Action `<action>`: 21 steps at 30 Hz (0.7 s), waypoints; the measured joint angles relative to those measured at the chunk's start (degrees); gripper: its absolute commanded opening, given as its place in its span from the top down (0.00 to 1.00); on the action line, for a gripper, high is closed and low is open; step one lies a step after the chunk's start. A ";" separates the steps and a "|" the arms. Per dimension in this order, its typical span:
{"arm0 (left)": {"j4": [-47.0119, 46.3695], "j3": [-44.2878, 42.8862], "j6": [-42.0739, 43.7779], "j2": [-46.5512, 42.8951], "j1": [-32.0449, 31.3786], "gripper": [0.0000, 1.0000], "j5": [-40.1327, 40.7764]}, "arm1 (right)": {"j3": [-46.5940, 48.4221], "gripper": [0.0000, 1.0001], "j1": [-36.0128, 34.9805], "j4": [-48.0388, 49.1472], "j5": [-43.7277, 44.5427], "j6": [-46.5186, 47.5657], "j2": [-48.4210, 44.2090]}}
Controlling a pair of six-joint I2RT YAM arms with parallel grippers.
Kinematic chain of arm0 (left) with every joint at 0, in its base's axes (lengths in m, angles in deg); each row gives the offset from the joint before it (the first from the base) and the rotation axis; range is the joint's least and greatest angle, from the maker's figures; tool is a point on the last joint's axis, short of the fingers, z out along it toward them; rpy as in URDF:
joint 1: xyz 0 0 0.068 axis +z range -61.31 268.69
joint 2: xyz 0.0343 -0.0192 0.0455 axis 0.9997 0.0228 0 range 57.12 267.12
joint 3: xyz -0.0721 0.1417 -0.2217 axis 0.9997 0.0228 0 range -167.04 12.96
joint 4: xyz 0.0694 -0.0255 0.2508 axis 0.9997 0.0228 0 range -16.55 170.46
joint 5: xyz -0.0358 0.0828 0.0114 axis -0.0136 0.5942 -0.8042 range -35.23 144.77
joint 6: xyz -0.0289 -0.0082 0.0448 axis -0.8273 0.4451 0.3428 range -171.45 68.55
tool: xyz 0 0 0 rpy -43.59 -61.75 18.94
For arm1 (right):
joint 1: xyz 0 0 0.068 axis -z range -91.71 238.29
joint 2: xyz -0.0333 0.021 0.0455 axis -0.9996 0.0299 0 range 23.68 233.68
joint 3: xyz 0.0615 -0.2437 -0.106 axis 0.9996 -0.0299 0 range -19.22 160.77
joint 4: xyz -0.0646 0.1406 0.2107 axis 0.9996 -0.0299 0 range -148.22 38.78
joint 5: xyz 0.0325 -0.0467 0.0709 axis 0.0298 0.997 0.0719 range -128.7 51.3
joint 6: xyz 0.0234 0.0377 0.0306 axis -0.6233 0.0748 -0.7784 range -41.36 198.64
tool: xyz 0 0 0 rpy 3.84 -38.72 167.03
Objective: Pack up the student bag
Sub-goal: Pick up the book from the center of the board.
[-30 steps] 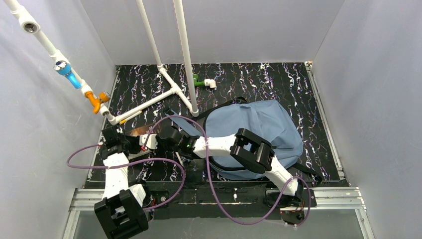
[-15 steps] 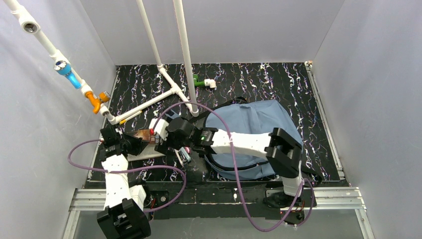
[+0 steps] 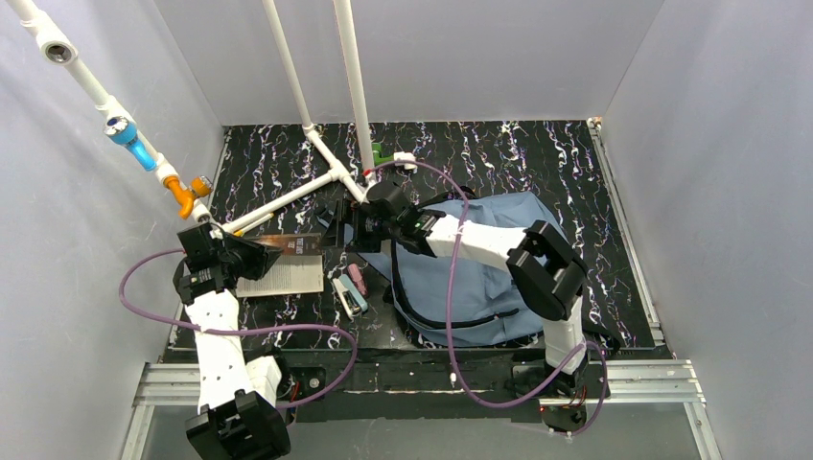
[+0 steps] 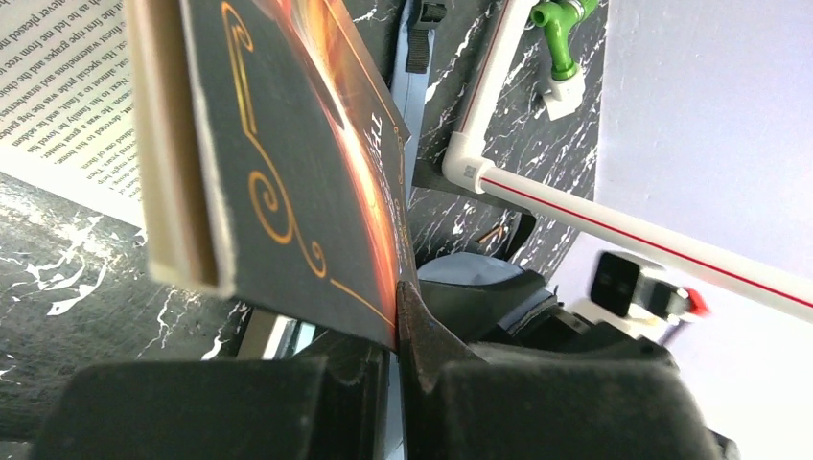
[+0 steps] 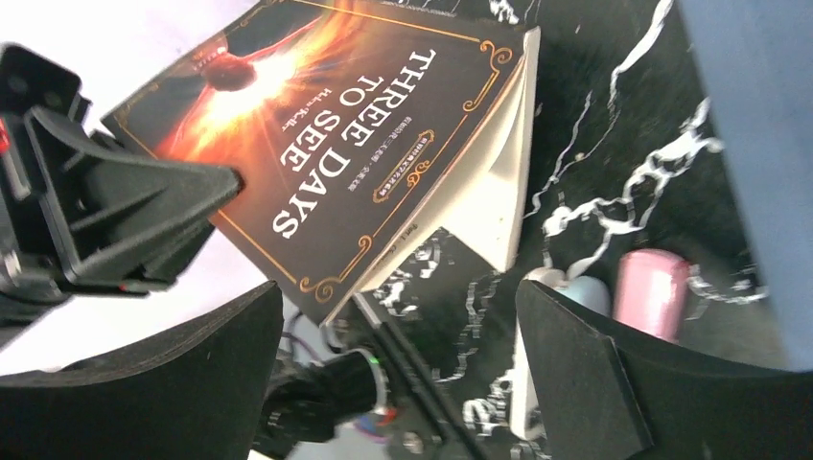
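Pinching book [image 4: 288,163]: left claw [image 4: 395,331] | title [image 5: 355,144] legible only from right wrist

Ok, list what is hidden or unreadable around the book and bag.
Student bag opening: top view, the right arm crosses it; zip state unclear.
Book lower corner: left wrist view, left gripper fingers cover it.
Pink item: right wrist view, right gripper finger cuts it off; unidentifiable.
Printed page: left wrist view, frame edge crops it.
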 measured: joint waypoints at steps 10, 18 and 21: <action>1.70 -0.74 -1.42 -0.11 -0.02 1.00 -2.05 | -2.01 0.02 0.15 13.86 -1.57 -26.58 3.85; 2.78 -1.46 -1.51 -0.79 -0.81 1.00 -2.49 | -5.25 0.02 0.13 16.98 1.46 -33.33 3.96; 2.95 -2.10 -1.49 -0.83 -1.11 1.00 -2.71 | -6.71 0.02 0.22 13.66 3.76 -31.45 3.41</action>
